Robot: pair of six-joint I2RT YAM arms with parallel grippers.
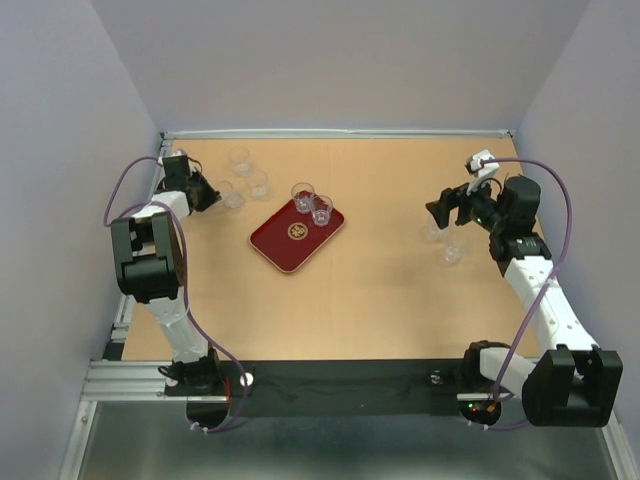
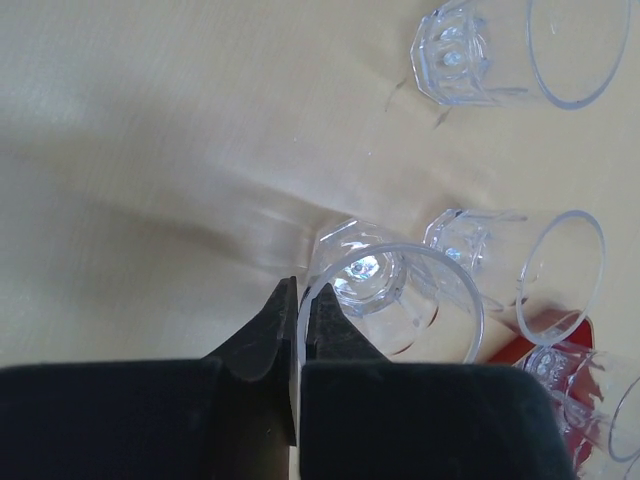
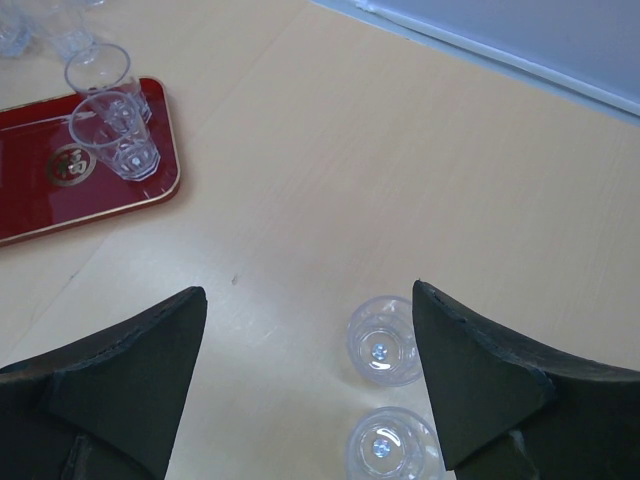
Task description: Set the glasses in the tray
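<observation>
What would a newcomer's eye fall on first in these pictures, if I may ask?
The dark red tray sits mid-table with two glasses on it. At far left, the left gripper pinches the rim of one glass beside two others; the right gripper hangs open above a pair of glasses at right.

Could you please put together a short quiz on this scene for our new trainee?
1. How many glasses stand on the tray?
2. True or false: the right gripper is shut on a glass.
3. The left gripper pinches its glass at: A the rim, B the base, C the middle.
Key: 1 two; 2 false, it is open; 3 A.
</observation>
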